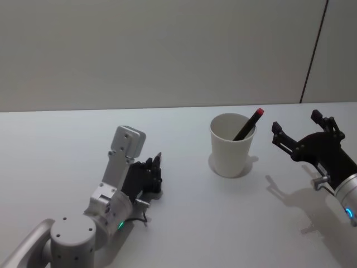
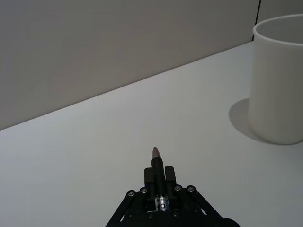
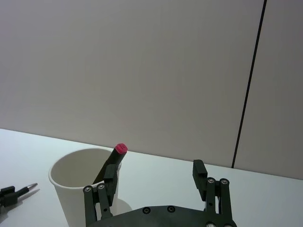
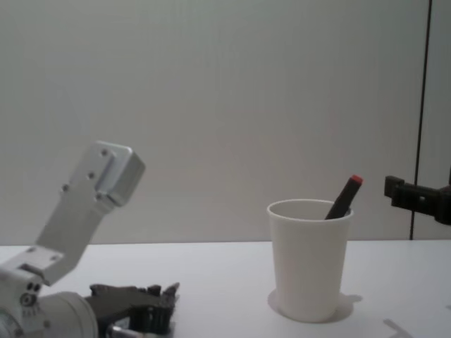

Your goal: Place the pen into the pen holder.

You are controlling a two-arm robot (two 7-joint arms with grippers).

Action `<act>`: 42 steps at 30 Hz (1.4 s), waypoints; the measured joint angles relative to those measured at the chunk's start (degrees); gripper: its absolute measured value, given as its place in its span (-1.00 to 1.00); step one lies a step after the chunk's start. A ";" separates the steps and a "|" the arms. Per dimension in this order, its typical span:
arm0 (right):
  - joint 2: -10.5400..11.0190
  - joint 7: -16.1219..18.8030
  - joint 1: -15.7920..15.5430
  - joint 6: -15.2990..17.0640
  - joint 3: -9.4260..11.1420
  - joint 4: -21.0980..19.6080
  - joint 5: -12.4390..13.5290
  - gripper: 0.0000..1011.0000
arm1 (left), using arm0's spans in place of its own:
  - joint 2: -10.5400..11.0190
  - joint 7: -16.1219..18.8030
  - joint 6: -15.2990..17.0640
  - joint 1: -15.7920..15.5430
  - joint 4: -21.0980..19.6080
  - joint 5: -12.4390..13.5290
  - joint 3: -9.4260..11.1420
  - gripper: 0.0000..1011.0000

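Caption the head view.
Red-capped pen leans in the paper cup; right end effector open beside it, left end effector holds a second pen.

A plain white worktop [image 1: 67,145] takes the lower half of the head view, smooth and matte, and runs back to a straight far edge across the middle of the frame, where it meets the wall. The wall [image 1: 139,50] is flat pale grey and covers the upper half. At the upper right a thin dark seam [image 1: 314,53] runs down the wall, leaning a little left toward its foot, and ends at the worktop's far edge.
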 joint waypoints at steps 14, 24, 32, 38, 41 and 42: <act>0.00 0.00 0.00 0.00 0.00 0.00 0.00 0.98 | 1.76 3.03 -5.25 2.35 -7.49 -0.03 -1.20 -0.73; 0.00 0.01 0.00 0.00 0.00 0.00 0.00 0.98 | 1.36 1.72 -10.65 1.81 -9.85 1.60 -1.58 -0.73; 0.00 0.01 0.00 0.00 0.00 0.00 0.00 0.98 | 0.17 -0.86 -16.92 0.57 -9.29 3.01 -1.59 -0.73; 0.00 0.00 0.00 0.00 0.00 0.00 0.00 0.98 | -1.13 -3.10 -21.85 -0.73 -7.82 3.97 -1.38 -0.73; 0.00 0.00 0.00 0.00 0.00 0.00 0.00 0.98 | -1.93 -4.57 -25.05 -1.53 -6.72 4.40 -1.22 -0.73; 0.00 0.01 0.00 0.00 0.00 0.00 0.00 0.98 | -2.45 -5.37 -26.66 -2.05 -6.05 4.48 -1.15 -0.73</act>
